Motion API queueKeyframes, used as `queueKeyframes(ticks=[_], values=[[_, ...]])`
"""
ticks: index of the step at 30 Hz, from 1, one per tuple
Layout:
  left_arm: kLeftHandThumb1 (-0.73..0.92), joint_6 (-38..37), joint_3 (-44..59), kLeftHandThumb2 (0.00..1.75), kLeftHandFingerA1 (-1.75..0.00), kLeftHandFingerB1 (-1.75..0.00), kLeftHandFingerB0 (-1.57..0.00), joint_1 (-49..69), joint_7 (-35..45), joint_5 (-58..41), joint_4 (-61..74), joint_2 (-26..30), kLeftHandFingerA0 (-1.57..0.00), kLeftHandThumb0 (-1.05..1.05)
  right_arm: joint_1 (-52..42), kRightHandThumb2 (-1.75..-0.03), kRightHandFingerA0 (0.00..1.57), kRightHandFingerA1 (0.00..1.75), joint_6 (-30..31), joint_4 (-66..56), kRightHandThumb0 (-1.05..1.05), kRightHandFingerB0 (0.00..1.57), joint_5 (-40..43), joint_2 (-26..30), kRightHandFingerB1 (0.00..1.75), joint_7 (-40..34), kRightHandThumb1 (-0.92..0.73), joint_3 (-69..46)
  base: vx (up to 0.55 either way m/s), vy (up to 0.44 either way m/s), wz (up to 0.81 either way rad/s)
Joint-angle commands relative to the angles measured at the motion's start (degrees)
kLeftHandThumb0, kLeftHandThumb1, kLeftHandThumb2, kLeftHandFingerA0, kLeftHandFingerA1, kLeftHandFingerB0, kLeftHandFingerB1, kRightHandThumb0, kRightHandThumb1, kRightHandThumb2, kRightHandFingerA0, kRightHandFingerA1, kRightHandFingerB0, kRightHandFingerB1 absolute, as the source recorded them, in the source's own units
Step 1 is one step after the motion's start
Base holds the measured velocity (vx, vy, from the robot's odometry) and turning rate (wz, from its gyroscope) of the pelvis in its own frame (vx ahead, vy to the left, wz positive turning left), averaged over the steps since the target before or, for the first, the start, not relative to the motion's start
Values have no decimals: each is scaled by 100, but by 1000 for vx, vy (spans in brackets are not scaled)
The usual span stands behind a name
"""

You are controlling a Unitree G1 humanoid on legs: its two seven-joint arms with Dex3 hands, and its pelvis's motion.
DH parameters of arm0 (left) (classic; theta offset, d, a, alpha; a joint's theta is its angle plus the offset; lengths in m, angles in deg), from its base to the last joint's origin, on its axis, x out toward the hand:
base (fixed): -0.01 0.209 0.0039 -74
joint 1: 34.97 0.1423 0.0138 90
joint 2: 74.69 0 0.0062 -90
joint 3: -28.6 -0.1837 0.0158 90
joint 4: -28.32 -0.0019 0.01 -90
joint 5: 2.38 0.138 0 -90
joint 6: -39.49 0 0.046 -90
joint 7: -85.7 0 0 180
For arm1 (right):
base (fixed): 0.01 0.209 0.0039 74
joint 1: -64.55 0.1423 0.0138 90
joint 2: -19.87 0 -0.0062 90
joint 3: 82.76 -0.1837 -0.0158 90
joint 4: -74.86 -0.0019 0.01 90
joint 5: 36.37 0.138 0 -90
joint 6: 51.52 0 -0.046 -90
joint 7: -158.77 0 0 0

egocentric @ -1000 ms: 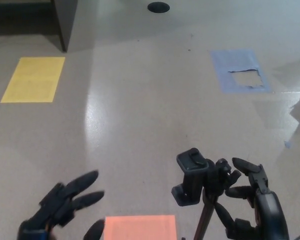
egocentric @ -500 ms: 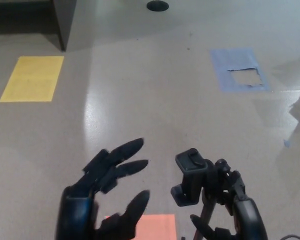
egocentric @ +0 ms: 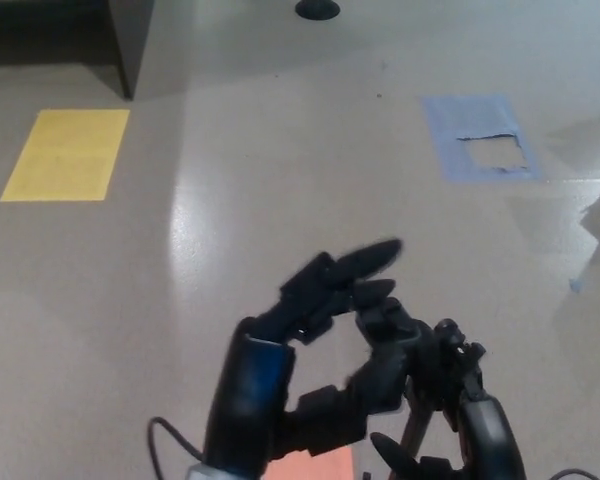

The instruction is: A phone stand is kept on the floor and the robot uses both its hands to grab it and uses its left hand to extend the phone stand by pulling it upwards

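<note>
The black phone stand (egocentric: 388, 330) stands upright at the lower middle of the head view, its clamp head on top and its thin pole (egocentric: 413, 437) running down out of the picture. My left hand (egocentric: 315, 320) has come in from the left and is open, its fingers (egocentric: 365, 258) stretched over the clamp head and its thumb (egocentric: 325, 405) curled below it. My right hand (egocentric: 472, 410) is wrapped on the stand just under the head from the right side. The left hand hides part of the clamp.
Marked on the beige floor are a yellow rectangle (egocentric: 65, 155) at far left, a blue taped square (egocentric: 480, 140) at far right and an orange patch (egocentric: 315, 465) under my hands. A dark furniture leg (egocentric: 130, 45) and a black disc (egocentric: 318, 9) lie at the back.
My left hand has risen from the lower left and swung right to the stand's clamp head. My right hand closed in on the stand and has stayed there.
</note>
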Motion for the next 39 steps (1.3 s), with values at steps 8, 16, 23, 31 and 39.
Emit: queueKeyframes(ticks=[8,16,23,31,39], values=[[82,1400,-549,65,-41,-35,-40,59,229,-1069,-447,-436,-48,-66,40,-77,83,65,-77,259,-98,36,242,-58,86,102,-18,-155,0,0,0],[83,1679,-420,65,-39,-34,-39,-5,280,-1401,-645,-308,-42,-68,21,-71,122,68,-182,441,-105,46,411,-112,88,278,-14,-272,0,0,0],[69,1910,-249,104,-52,-48,-32,-77,304,-1859,-875,-421,-32,-73,100,-57,91,76,-342,594,-105,38,-221,-15,85,-318,-53,-16,0,0,0],[80,2422,-178,64,-36,-33,-36,-303,330,-2281,-1009,-548,-30,-65,293,-66,54,93,-337,774,-105,7,-819,256,96,-948,-67,363,0,0,0],[79,2595,-472,63,-36,-34,-37,-475,274,-2128,-958,-494,-29,-62,403,-115,0,64,301,589,-105,0,-2080,659,66,-2034,-63,1196,0,0,0]])
